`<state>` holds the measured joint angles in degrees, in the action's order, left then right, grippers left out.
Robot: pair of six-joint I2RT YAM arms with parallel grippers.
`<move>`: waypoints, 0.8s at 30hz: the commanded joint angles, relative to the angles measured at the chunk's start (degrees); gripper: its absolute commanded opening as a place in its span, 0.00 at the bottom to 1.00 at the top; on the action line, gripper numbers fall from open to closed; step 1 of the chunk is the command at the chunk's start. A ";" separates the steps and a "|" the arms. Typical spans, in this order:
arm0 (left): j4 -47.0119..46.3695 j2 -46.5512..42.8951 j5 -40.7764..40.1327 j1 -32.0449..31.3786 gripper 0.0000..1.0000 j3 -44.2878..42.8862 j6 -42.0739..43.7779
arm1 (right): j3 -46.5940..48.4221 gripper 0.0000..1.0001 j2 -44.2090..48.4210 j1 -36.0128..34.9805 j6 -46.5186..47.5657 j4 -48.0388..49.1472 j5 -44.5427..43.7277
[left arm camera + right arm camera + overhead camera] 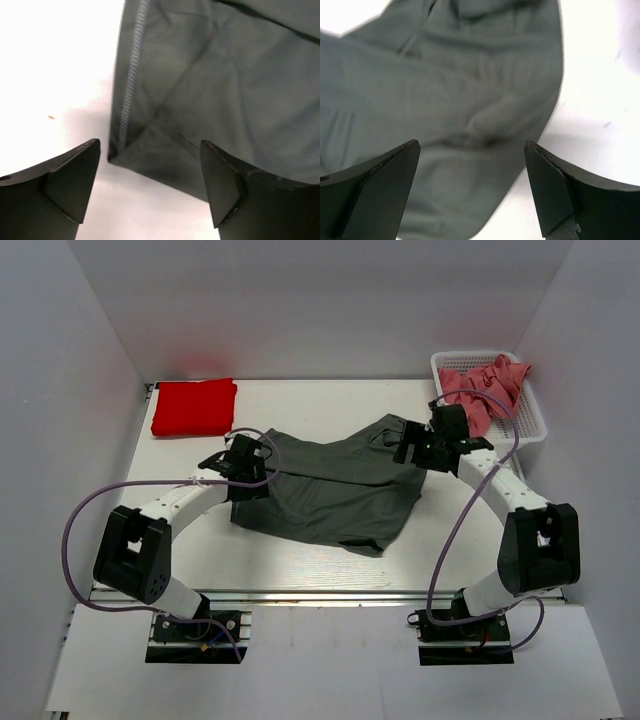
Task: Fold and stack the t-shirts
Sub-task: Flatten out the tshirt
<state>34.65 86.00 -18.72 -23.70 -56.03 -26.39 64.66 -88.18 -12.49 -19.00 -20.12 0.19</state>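
Now, table point(300, 405): grey tee point(340, 490) mid, rumpled.
basket point(533, 420): back-R of grey tee, holds pink tees point(485, 390).
red tee point(194, 407): folded, back-L of grey tee.
L gripper point(150, 145): wide open, empty, over grey tee's L corner.
R gripper point(470, 145): wide open, empty, over its R edge.

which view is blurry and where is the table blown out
right wrist view: the dark grey fabric t-shirt is soft and smeared; left wrist view: it looks crisper, the white table washed out; top external view: even light, sharp

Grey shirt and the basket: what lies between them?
In the top view, the right claw sits between the grey shirt and the basket, with bare table around it.
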 commanded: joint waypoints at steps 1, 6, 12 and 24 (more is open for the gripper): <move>-6.25 -0.30 -0.45 2.16 0.89 2.15 1.87 | -3.57 0.90 4.33 -1.22 -2.70 0.08 4.91; -9.87 2.07 5.53 4.19 0.76 3.47 4.24 | -8.05 0.90 9.69 -2.45 -2.97 -3.34 4.48; -10.84 2.25 9.57 4.72 0.64 5.31 5.56 | -10.43 0.90 12.51 -2.63 -2.35 -7.91 0.08; -11.80 1.64 10.10 5.25 0.36 8.04 4.51 | -12.10 0.90 14.00 -4.02 1.07 -12.30 2.36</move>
<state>24.93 89.65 -10.13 -18.85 -48.36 -21.63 53.41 -76.34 -15.31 -20.34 -30.33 1.41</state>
